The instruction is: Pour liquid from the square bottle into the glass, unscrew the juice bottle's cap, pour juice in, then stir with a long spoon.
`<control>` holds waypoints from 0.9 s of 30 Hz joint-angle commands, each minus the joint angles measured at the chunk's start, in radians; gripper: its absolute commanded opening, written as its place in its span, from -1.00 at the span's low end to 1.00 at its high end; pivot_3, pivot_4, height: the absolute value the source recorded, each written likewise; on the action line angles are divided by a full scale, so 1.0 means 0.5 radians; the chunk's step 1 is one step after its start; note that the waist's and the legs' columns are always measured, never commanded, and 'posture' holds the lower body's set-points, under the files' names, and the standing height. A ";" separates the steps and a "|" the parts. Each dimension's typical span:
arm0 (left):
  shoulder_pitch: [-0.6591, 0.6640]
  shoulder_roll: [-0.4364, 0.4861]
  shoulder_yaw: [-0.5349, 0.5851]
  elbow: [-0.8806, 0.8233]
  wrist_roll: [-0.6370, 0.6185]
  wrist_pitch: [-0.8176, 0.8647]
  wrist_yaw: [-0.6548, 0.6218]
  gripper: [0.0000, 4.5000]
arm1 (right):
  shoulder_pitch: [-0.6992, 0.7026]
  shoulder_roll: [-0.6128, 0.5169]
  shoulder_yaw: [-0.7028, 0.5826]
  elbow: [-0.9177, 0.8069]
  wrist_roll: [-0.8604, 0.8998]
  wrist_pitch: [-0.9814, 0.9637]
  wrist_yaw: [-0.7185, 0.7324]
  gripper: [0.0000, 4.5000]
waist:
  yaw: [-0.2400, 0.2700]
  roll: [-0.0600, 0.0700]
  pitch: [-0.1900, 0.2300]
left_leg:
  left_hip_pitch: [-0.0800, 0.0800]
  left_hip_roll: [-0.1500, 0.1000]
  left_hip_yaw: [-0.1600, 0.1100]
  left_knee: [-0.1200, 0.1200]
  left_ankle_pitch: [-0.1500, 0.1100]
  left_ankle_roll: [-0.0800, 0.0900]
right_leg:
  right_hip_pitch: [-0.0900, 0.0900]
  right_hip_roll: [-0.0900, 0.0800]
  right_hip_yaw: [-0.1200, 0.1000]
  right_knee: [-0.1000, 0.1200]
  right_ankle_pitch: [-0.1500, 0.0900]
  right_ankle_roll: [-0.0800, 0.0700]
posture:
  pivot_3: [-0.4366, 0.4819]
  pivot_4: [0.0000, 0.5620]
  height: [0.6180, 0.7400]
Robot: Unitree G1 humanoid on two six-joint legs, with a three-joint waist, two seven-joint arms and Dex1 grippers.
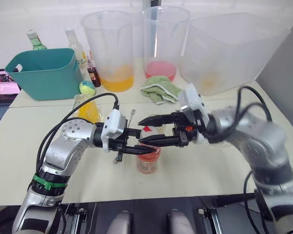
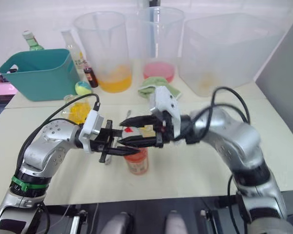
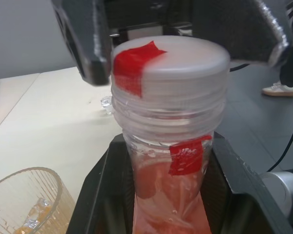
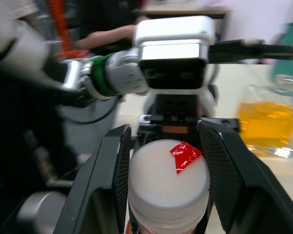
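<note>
The cap is still sitting on the juice bottle, which is standing on the table near its front edge. The right gripper is bracketing the cap with a finger on either side, seemingly touching it. The left gripper is clamping the bottle's neck just below the threads. So the unscrewing is the step in hand, and the cap is not yet off.

The glass is standing just beside the bottle and is holding a little yellow liquid, so the first pour looks done. The square bottle is standing behind the left arm, with yellow liquid left in it. The spoon is lying near it, apparently unused. The juice pour and the stir are still waiting.
</note>
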 commanded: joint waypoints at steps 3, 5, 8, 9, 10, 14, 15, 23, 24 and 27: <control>0.027 0.006 -0.045 -0.079 -0.019 0.043 -0.014 -0.42 | -0.344 0.020 0.510 0.500 -0.035 -0.307 0.706 -0.26 | 0.001 0.000 0.000 | 0.000 0.000 -0.001 0.000 -0.001 0.001 | 0.000 0.000 0.000 -0.001 0.000 0.000 | -0.05 -0.47 0.97; 0.033 0.010 -0.042 -0.091 -0.021 0.049 -0.010 -0.42 | -0.433 0.071 0.576 0.638 -0.036 -0.379 0.706 -0.26 | 0.006 0.000 0.000 | 0.000 0.000 -0.004 0.000 -0.002 0.001 | 0.001 -0.001 -0.001 -0.001 0.000 0.000 | -0.05 -0.47 0.97; 0.042 0.022 -0.029 -0.107 -0.028 0.058 -0.011 -0.42 | -0.499 0.106 0.588 0.739 -0.036 -0.440 0.706 -0.26 | 0.007 0.000 0.000 | -0.001 0.000 -0.004 0.000 -0.002 0.000 | -0.001 -0.001 0.000 -0.001 0.000 0.000 | -0.05 -0.47 0.97; 0.042 0.023 -0.026 -0.109 -0.028 0.059 -0.011 -0.42 | -0.503 0.084 0.567 0.732 -0.006 -0.422 0.706 -0.26 | 0.008 0.000 0.000 | -0.001 0.000 -0.005 0.000 -0.002 0.000 | -0.002 -0.001 0.000 -0.001 0.000 0.000 | -0.05 -0.47 0.97; 0.043 0.023 -0.024 -0.110 -0.029 0.061 -0.011 -0.42 | -0.505 0.068 0.553 0.727 0.016 -0.409 0.706 -0.26 | 0.010 0.000 0.000 | -0.001 0.000 -0.006 0.000 -0.002 0.000 | -0.002 -0.001 -0.001 0.000 0.000 0.000 | -0.05 -0.47 0.97; 0.031 0.018 -0.019 -0.101 -0.031 0.067 -0.012 -0.42 | -0.487 0.044 0.450 0.708 0.014 -0.371 0.706 0.19 | 0.011 0.000 0.000 | -0.001 -0.001 -0.007 0.000 -0.002 -0.001 | -0.003 -0.001 0.000 0.000 0.000 0.000 | -0.05 -0.47 0.97; 0.028 0.015 -0.020 -0.098 -0.029 0.066 -0.012 -0.42 | -0.483 0.037 0.423 0.697 0.016 -0.354 0.706 0.36 | 0.011 0.000 0.000 | -0.001 0.000 -0.007 0.000 -0.002 -0.001 | -0.003 -0.001 0.000 0.000 0.000 0.000 | -0.05 -0.47 0.97; 0.000 -0.022 -0.041 -0.068 -0.014 0.059 -0.012 -0.42 | -0.291 -0.069 -0.061 0.282 0.133 -0.074 0.435 0.99 | 0.023 0.000 0.000 | -0.023 -0.004 -0.008 0.004 0.000 -0.005 | -0.026 -0.003 0.001 0.006 0.001 -0.001 | -0.05 -0.47 0.97; 0.000 -0.024 -0.041 -0.068 -0.012 0.058 -0.011 -0.42 | -0.244 -0.086 -0.120 0.203 0.152 -0.031 0.375 0.99 | 0.023 0.000 0.000 | -0.023 -0.004 -0.008 0.004 0.000 -0.005 | -0.026 -0.004 0.001 0.006 0.001 -0.001 | -0.05 -0.47 0.97; 0.003 -0.029 -0.041 -0.066 -0.010 0.054 -0.009 -0.42 | 0.017 -0.155 -0.336 -0.160 0.252 0.137 0.038 0.99 | 0.031 0.000 0.000 | -0.023 -0.004 -0.007 0.004 0.000 -0.005 | -0.026 -0.005 0.001 0.006 0.001 -0.001 | -0.05 -0.47 0.97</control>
